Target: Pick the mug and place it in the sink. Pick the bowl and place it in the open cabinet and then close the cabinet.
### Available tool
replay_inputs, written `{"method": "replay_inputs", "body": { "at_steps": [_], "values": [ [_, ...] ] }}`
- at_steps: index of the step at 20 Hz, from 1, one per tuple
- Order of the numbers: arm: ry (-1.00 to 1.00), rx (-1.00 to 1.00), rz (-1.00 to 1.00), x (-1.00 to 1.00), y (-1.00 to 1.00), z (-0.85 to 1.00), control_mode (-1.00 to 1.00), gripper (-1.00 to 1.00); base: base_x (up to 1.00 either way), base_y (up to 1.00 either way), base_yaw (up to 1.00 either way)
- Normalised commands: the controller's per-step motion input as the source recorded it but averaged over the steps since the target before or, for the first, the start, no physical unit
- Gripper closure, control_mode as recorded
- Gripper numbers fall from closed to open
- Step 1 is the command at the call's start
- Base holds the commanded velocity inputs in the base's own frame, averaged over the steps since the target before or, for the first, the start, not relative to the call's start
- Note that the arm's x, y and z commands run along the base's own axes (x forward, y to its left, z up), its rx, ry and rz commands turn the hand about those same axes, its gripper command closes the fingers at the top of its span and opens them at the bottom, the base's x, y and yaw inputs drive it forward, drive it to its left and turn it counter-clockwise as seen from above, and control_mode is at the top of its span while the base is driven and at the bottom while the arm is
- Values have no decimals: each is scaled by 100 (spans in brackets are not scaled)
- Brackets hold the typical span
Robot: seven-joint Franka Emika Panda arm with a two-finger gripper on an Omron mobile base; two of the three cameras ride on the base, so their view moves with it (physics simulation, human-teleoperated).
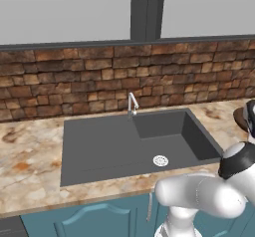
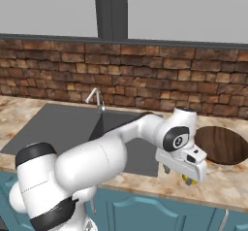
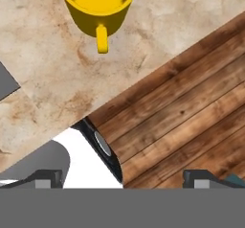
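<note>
— Where's the mug?
— Glossy yellow, on the marbled counter beside the dark ribbed bowl.
— And the gripper?
— Spread wide above it, holding nothing.

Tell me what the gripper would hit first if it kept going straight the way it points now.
Judging by the hand view, the open gripper points down past the counter's front edge, so probably the wooden floor. The mug sits off that line. Depth is unclear.
</note>
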Motion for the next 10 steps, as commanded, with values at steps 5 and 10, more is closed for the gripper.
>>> {"method": "replay_inputs", "body": {
  "at_steps": [5, 10],
  "values": [
    [-7, 0, 0, 32, 0, -23, -100, -100, 0, 0, 0],
    [-4, 0, 1, 12, -5, -9, -100, -100, 0, 0, 0]
  ]
}}
